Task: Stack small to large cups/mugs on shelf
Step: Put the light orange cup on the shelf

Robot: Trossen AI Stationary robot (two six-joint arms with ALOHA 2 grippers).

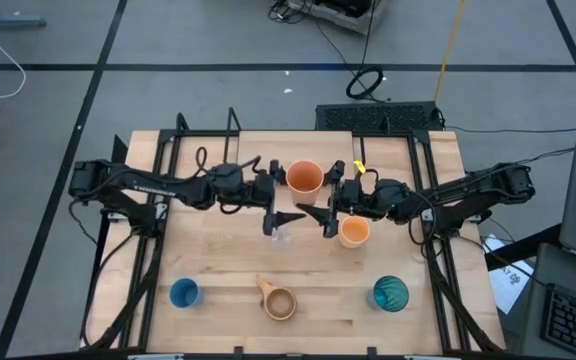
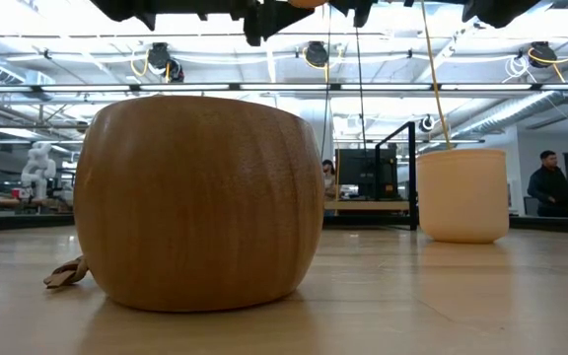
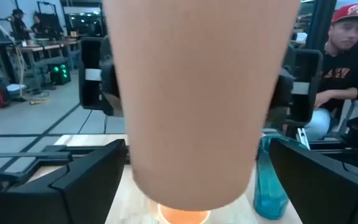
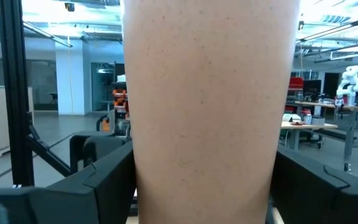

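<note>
The wooden table (image 1: 228,260) carries everything, and from above no separate shelf can be told apart from it, so nothing reads as stacked yet. Both dark arms reach in from their own sides and meet over the middle rear of the board, because they share one load: an orange cup (image 1: 304,177) held in the air between them. The right gripper (image 4: 204,155) is closed against the cup's flanks and carries it, with the cup wall filling the right wrist view between its fingers. The left gripper (image 3: 197,146) stands wide, its fingers (image 3: 73,180) clear of the cup on both sides, which looks like a hand-over from one arm to the other. Of the vessels standing on the table, the teal tumbler (image 1: 390,294) is at the front right, well apart from the arms, likely left for last as the tallest. The tan mug (image 1: 279,302) sits at the front centre with its handle turned toward the rear. The second orange cup (image 1: 354,232) stands just below the right gripper, the blue cup (image 1: 185,293) at the front left, and the tiny clear cup (image 1: 283,237) under the left gripper, hard to make out
</note>
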